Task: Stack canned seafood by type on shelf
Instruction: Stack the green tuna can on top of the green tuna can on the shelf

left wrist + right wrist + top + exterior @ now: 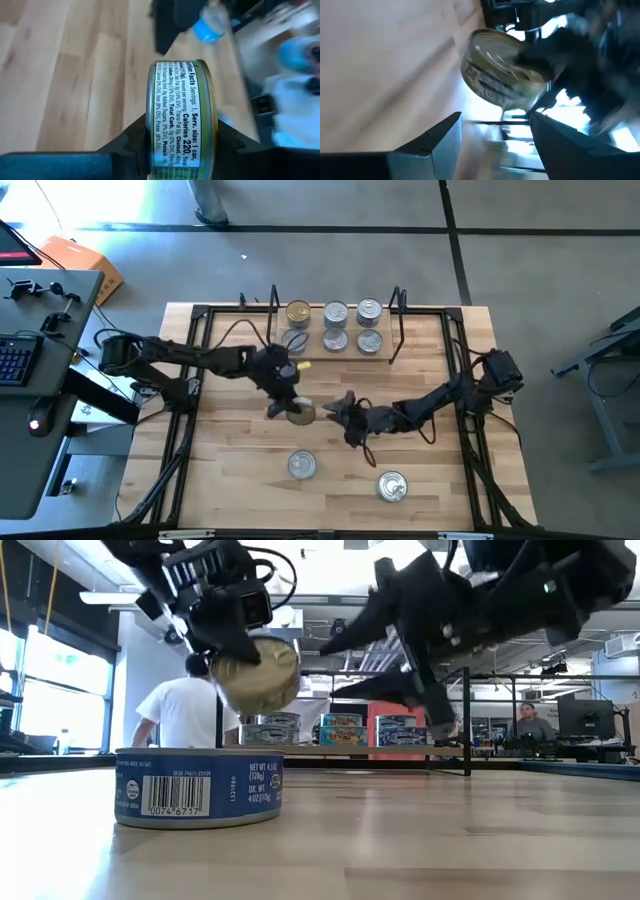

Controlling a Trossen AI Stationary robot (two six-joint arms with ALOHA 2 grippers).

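One gold-lid tin [300, 414] in left gripper [290, 406], mid-table, airborne.

The left arm reaches across from its side, elbow bent, and its gripper [290, 402] hangs off the table, fingers [131, 137] clamped on a gold-lidded tin [183, 117] held tilted. Just beside it, the right gripper [340, 412] faces it, jaws spread wide, holding nothing.

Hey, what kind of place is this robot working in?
Probably an open lab or workshop office, not a shop. Beyond the wooden table the low view shows exposed ceiling ducts and a person seated at a monitor; from above, a desk with a keyboard stands on bare concrete floor.
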